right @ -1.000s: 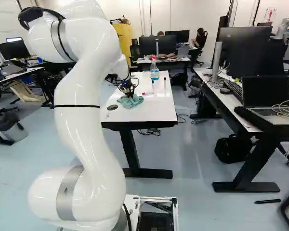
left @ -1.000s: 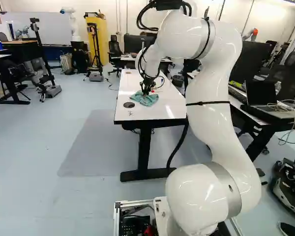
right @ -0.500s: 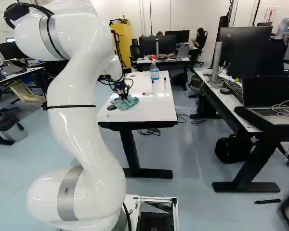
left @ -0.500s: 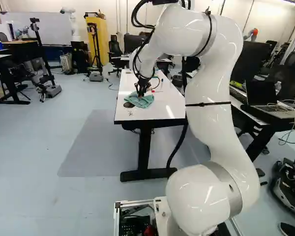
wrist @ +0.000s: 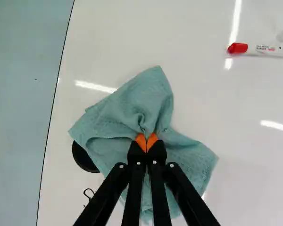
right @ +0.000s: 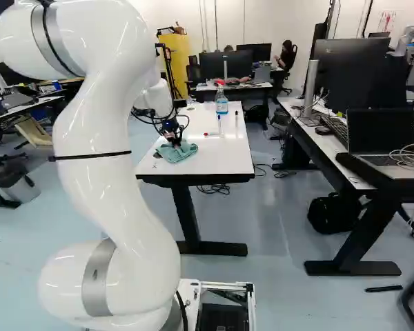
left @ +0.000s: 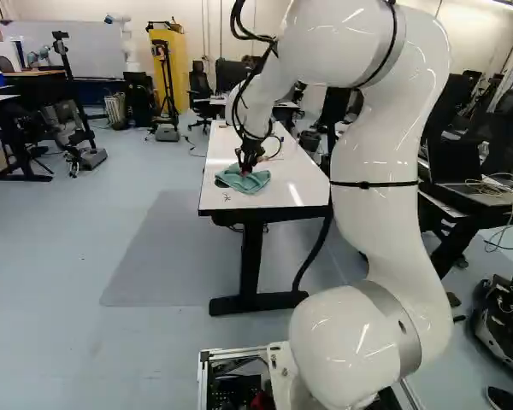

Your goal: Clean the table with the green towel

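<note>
Clock set at the gripper (left: 245, 172), twelve pointing straight ahead. Black disc (wrist: 80, 158) is sitting between eight and nine o'clock, the towel partly covering it. Green towel (wrist: 132, 110) is lying rumpled on the white table (right: 224, 163); both fingers are closing on a pinched fold of it. Red-capped marker (wrist: 259, 50) is lying between one and two o'clock, apart from the towel. Spray bottle (right: 221, 105) is standing toward the table's far, twelve-o'clock end, holding blue liquid.
</note>
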Robot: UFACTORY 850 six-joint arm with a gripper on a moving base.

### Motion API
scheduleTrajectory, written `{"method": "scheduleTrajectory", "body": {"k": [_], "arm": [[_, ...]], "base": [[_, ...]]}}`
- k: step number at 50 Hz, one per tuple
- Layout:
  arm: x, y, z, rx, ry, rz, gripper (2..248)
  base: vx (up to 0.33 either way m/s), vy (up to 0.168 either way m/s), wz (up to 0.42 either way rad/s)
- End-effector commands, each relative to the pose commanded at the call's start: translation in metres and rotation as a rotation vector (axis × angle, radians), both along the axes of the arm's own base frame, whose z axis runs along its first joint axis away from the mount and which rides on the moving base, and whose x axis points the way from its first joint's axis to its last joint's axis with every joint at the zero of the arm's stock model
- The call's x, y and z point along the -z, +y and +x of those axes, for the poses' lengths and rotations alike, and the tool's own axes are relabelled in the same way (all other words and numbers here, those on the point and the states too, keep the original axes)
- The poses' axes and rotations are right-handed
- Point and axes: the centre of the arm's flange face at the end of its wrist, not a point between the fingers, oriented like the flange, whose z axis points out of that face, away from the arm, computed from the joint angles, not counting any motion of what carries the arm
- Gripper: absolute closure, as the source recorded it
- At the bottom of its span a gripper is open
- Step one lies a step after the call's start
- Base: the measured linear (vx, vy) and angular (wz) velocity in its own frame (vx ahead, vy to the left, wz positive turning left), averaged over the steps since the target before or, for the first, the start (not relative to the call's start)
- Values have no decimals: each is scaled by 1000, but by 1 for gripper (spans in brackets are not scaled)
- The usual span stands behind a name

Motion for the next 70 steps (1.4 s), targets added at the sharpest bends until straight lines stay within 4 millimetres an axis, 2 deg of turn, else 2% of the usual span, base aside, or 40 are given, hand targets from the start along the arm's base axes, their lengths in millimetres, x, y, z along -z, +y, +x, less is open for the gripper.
{"method": "scheduleTrajectory", "body": {"k": [15, 49, 63, 70], "arm": [[-1, -15, -23, 19, 18, -3, 229], [-2, -70, -66, 110, 48, -5, 229], [-3, -95, -78, 157, 52, -4, 229], [-9, -97, -81, 160, 40, -3, 229]], "base": [[0, 0, 0], [0, 0, 0], [0, 0, 0], [0, 0, 0]]}}
